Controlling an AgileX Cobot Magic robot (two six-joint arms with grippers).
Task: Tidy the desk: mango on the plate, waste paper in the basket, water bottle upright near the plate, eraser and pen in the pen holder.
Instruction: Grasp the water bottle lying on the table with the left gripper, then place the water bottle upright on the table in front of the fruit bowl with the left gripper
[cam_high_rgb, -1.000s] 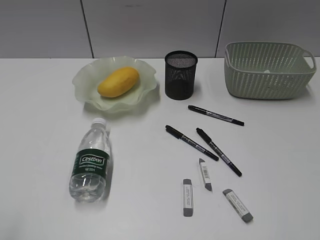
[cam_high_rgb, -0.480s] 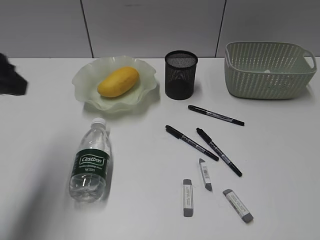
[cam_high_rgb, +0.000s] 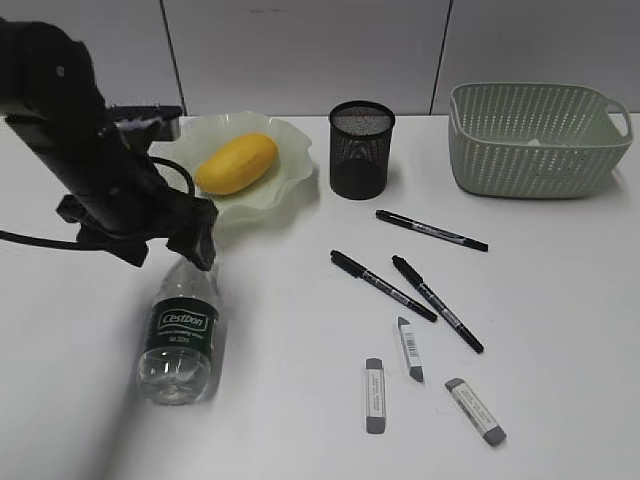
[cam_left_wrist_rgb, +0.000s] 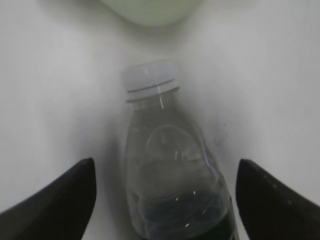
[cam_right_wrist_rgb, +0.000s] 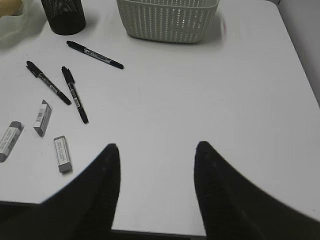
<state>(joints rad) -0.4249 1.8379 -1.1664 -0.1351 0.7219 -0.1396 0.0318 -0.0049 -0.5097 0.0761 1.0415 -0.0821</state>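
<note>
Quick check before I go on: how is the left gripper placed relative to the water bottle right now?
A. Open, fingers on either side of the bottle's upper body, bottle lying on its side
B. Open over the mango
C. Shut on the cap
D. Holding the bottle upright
A. In the left wrist view the left gripper is open, a finger on each side of the lying water bottle, not touching it.

I'm reading one clear word here: "Cestbon", white script on the dark green label of the water bottle (cam_high_rgb: 181, 325), which lies flat with its cap end toward twelve o'clock. Smaller white print sits under that name, too fine for me to read. The erasers (cam_high_rgb: 411, 350) carry barcode stickers, bars only, no digits I can make out. The pens (cam_high_rgb: 435, 302) show pale markings, illegible.
</note>
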